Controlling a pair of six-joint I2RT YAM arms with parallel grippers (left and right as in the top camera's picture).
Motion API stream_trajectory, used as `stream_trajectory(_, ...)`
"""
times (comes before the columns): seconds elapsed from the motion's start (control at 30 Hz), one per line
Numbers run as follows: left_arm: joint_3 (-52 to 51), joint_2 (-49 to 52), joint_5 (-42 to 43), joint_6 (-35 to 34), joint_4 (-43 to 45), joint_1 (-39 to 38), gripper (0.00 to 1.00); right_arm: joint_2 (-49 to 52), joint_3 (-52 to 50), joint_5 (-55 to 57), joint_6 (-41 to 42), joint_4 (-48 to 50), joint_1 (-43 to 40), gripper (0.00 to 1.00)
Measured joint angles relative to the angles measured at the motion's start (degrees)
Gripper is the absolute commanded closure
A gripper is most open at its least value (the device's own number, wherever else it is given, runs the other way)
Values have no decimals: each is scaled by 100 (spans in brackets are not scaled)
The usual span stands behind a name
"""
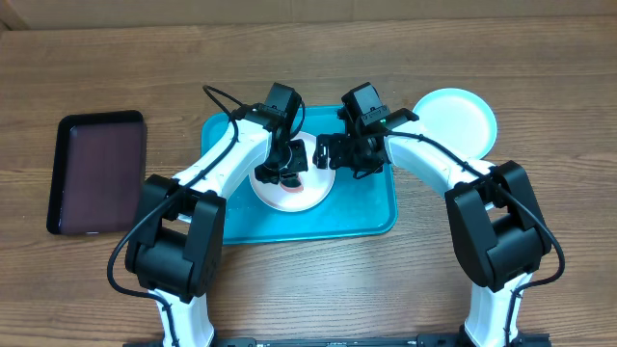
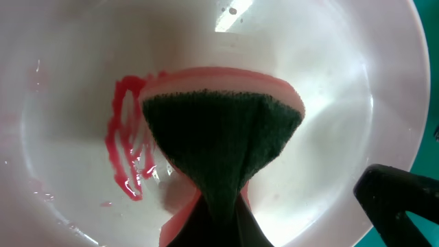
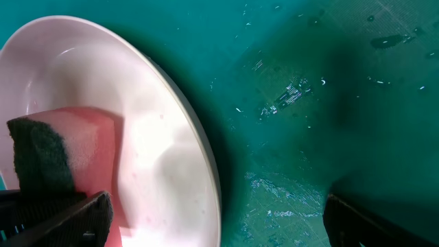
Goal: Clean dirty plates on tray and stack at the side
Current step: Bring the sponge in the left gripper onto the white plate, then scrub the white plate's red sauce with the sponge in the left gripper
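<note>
Left wrist is showing the left gripper clenching a sponge onto the white plate beside red smears (scrubbing, presumably). The right gripper is hovering released at the rim, perhaps steadying it.

Two plates, one teal tray, one maroon tray, one sponge.

Red-smeared white plate on teal tray, light blue plate beside its corner.
</note>
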Motion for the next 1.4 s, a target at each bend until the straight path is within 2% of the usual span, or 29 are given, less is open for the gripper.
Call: stream_trajectory(1.4,0,0,0,0,129,0,96,0,0,2,0,-2,0,0)
